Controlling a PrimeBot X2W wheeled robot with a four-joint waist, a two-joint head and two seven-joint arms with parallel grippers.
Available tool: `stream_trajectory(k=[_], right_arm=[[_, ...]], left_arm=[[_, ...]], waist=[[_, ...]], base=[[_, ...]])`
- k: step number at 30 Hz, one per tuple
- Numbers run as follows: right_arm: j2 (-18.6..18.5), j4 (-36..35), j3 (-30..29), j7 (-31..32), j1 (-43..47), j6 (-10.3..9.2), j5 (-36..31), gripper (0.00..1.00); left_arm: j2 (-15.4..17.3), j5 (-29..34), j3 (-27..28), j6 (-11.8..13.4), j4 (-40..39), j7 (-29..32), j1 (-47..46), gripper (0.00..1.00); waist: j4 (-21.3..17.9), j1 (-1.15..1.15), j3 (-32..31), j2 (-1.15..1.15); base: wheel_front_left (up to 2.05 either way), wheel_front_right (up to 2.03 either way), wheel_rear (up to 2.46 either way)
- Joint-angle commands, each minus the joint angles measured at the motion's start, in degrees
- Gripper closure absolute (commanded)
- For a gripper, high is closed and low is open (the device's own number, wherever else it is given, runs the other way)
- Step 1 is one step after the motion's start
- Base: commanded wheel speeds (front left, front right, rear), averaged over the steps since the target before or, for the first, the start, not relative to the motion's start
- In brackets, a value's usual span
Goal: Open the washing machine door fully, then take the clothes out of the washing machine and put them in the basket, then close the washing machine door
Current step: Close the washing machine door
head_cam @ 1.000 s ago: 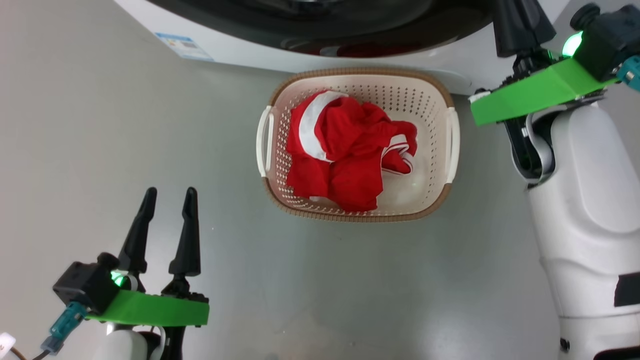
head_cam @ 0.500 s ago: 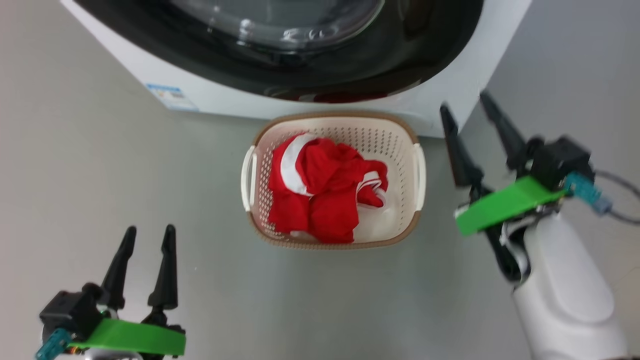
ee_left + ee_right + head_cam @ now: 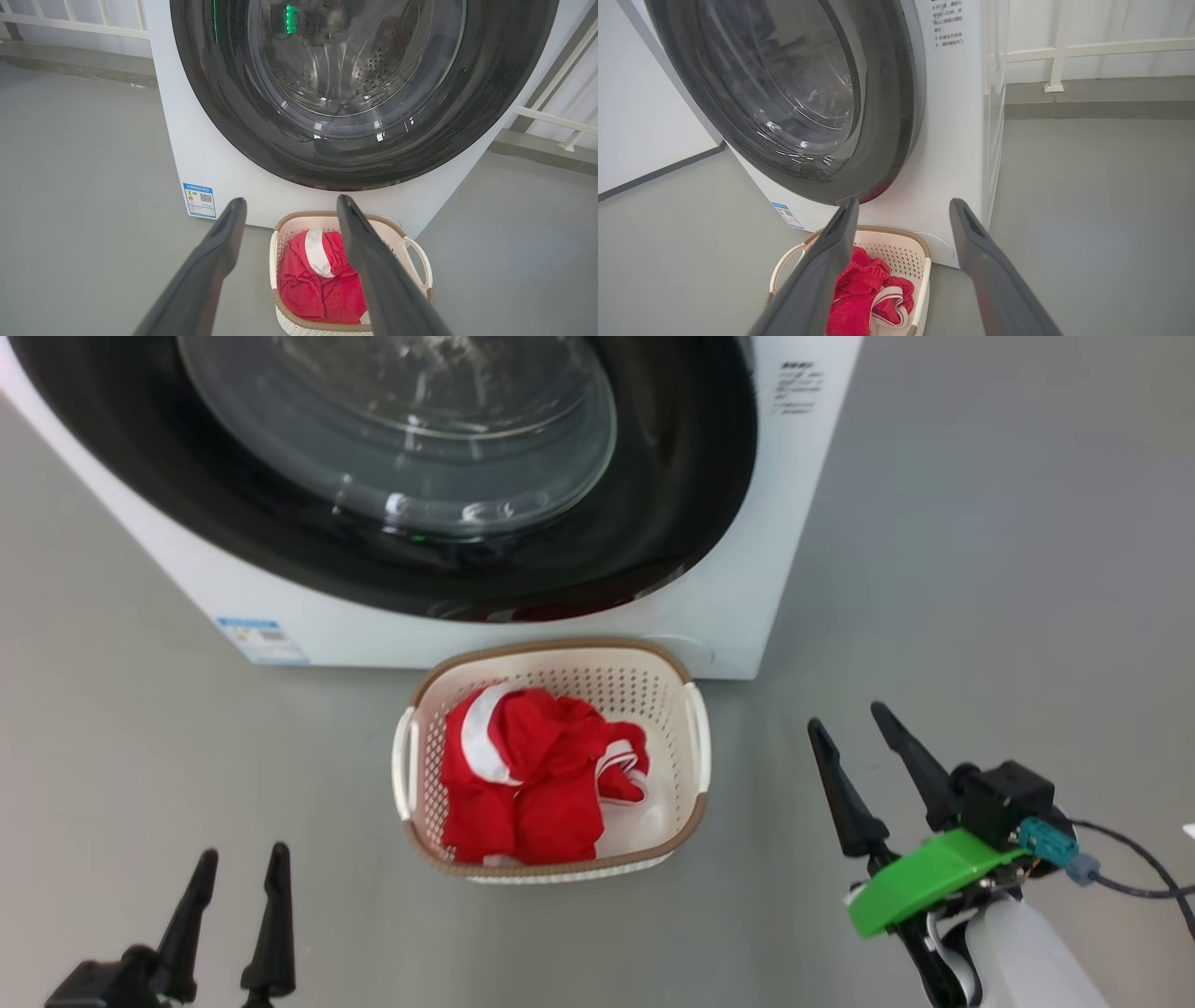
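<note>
Since a second ago the head camera has tipped upward, so far more of the washing machine (image 3: 794, 523) shows in the head view; that shift belongs to the camera, not to the things. What has truly moved is the right hand (image 3: 846, 715). It was up by the right edge of the washing machine door (image 3: 672, 476) and has come down to the lower right, well apart from the machine. Its two fingers are spread wide with nothing between them. The left hand (image 3: 244, 850) sits at the lower left, likewise wide open and empty.

The door lies flat against the machine's front in both wrist views, and it looks shut. Whether the latch has caught cannot be told. The clothes (image 3: 523, 775) lie bunched in the basket (image 3: 551, 644), toward its left side. The basket stands on the grey floor (image 3: 980, 569) just in front of the machine, below the door. Through the glass, the left wrist view shows the steel drum (image 3: 373, 70) with no garment to be made out.

By this layout the closing step appears done and the task looks to be at its end. The next move probably calls for little: a firm press on the black rim if the door is not latched, otherwise both arms settle clear of the basket.
</note>
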Motion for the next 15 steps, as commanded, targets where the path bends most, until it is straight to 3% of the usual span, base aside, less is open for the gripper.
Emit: stream_trajectory(k=[1,15], right_arm=[[0.1,-1.6,1.4,-0.3,1.3,-0.08,0.8,0.00],[-1.4,-3.0,0.9,-0.3,8.4,-0.08,1.7,0.00]], left_arm=[[1.7,0.2,2.3,-0.2,-0.8,-0.5,0.3,0.00],[1.9,0.5,4.3,-0.2,-1.3,-0.5,4.8,0.00]], waist=[[-2.4,0.00,-2.7,0.00],[-5.7,0.00,-7.7,0.00]], base=[[0.00,0.00,0.00],[0.00,0.00,0.00]])
